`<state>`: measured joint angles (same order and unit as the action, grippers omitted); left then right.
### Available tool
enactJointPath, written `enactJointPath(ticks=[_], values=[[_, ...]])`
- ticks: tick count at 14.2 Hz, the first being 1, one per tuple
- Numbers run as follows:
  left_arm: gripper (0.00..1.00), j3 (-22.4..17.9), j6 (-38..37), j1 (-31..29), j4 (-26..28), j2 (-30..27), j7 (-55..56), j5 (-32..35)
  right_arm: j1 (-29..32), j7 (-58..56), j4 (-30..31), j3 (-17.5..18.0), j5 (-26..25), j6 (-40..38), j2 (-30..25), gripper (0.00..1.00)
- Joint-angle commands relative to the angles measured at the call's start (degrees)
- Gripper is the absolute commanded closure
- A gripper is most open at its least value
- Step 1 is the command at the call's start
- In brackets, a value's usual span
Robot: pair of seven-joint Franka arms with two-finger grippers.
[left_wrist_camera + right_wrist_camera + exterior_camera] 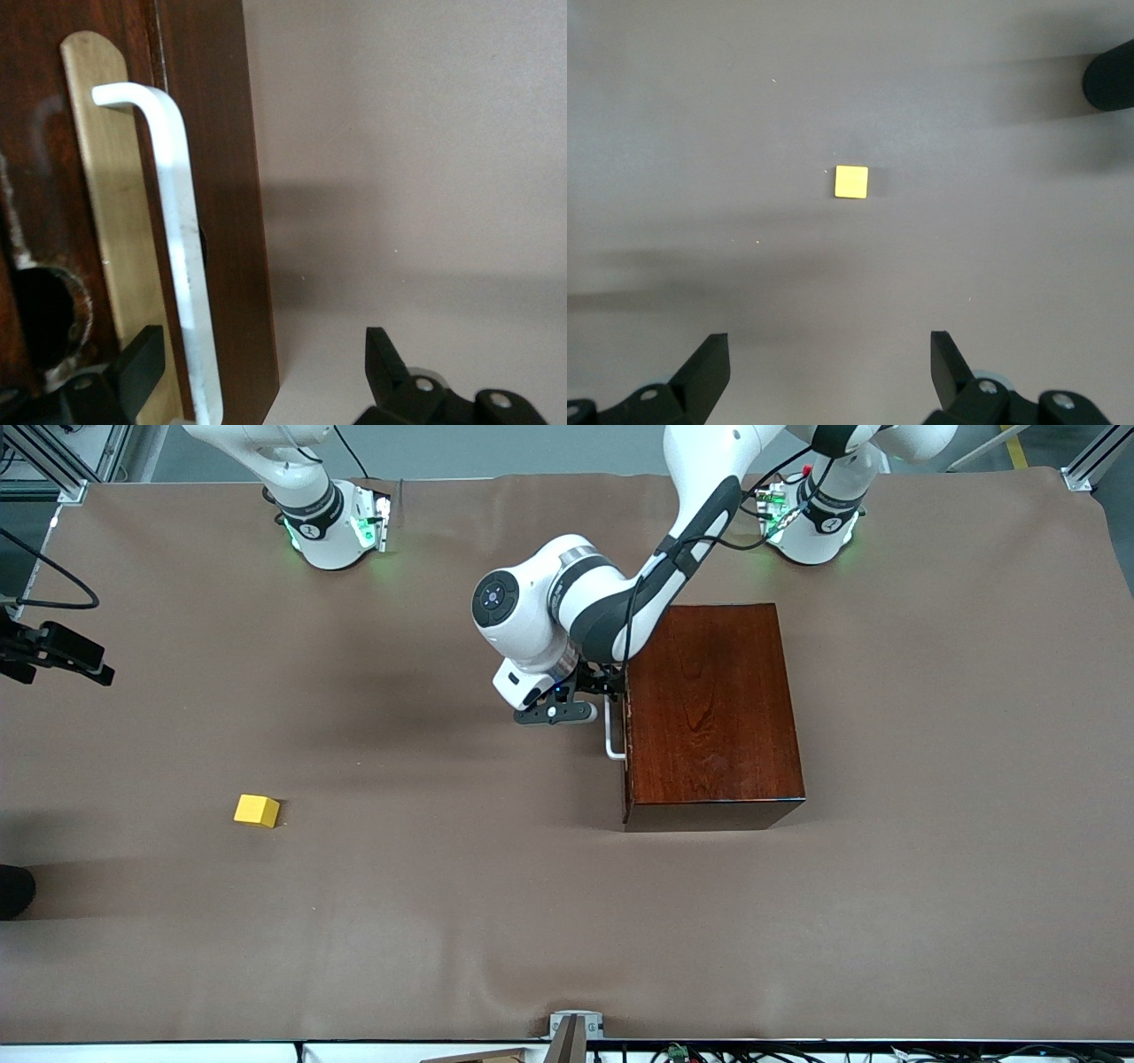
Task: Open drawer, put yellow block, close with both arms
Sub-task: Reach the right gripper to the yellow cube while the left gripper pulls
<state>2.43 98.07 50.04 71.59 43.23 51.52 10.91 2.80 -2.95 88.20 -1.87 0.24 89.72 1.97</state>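
Observation:
The dark reddish-brown box point(713, 708) stands toward the left arm's end of the table, its drawer pushed in. The white bar handle point(610, 735) sticks out of the drawer's front. My left gripper point(609, 689) is open at the handle. In the left wrist view point(261, 363) its fingers straddle the handle point(182, 248) without touching it. The yellow block point(257, 810) lies on the table toward the right arm's end. My right gripper point(828, 363) is open and empty, high over the block point(851, 181). It is at the left edge of the front view.
A brown cloth point(496, 912) covers the table. My right gripper point(55, 651) juts in at the right arm's end. A dark rounded thing point(13, 890) lies at that same edge, nearer to the front camera. It also shows in the right wrist view point(1109, 75).

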Motion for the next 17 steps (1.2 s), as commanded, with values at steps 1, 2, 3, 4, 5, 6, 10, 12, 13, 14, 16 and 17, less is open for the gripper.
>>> enactJointPath(ticks=[1, 2, 3, 4, 5, 6, 10, 12, 13, 14, 16, 17], values=[[0.00, -0.4, 0.6, 0.7, -1.6, 1.4, 1.1, 1.5, -1.5, -0.1, -0.6, 0.4, -0.4, 0.4, 2.8, 0.00], [0.00, -0.4, 1.1, 0.7, -1.6, 1.5, 1.2, 1.6, -2.8, 0.0, -0.7, 0.3, -1.4, 0.5, 4.7, 0.00], [0.00, -0.4, 1.2, 0.7, -1.6, 1.6, 1.2, 1.6, -2.8, 0.1, -1.0, 0.3, -1.4, 0.6, 5.1, 0.00], [0.00, -0.4, 1.2, 0.7, -1.6, 1.7, 1.3, 1.6, -2.4, -0.1, -1.1, 0.3, -0.6, 1.0, 5.3, 0.00], [0.00, -0.4, 1.2, 0.7, -1.6, 2.0, 1.3, 1.7, -2.2, 0.0, -1.1, 0.2, 0.0, 1.9, 5.8, 0.00], [0.00, -0.4, 1.2, 0.7, -1.6, 2.0, 1.3, 1.7, -2.3, 0.2, -1.1, 0.1, 0.2, 2.0, 7.0, 0.00], [0.00, -0.4, 3.9, 0.8, -1.7, 2.0, 1.7, 1.6, -2.0, -0.1, -1.1, 0.1, -0.2, 2.9, 11.2, 0.00], [0.00, -0.2, 6.3, 0.8, -1.7, 2.0, 2.6, 1.5, -1.9, -0.2, -1.1, 0.1, 0.0, 3.7, 12.6, 0.00], [0.00, -0.2, 7.2, 0.9, -1.7, 2.1, 2.6, 1.5, -2.0, -0.3, -1.1, 0.1, -0.1, 3.9, 12.8, 0.00], [0.00, -0.1, 8.3, 0.9, -1.7, 2.1, 2.6, 1.4, -2.2, -0.2, -1.1, 0.1, -0.5, 3.9, 13.1, 0.00], [0.00, 0.2, 10.6, 0.8, -1.7, 2.1, 2.5, 1.1, -2.4, -0.1, -1.2, 0.0, -0.9, 4.1, 16.5, 0.00], [0.00, 0.2, 11.9, 0.8, -1.7, 2.2, 2.6, 1.0, -2.1, -0.1, -1.4, 0.0, -0.7, 5.2, 18.9, 0.00]])
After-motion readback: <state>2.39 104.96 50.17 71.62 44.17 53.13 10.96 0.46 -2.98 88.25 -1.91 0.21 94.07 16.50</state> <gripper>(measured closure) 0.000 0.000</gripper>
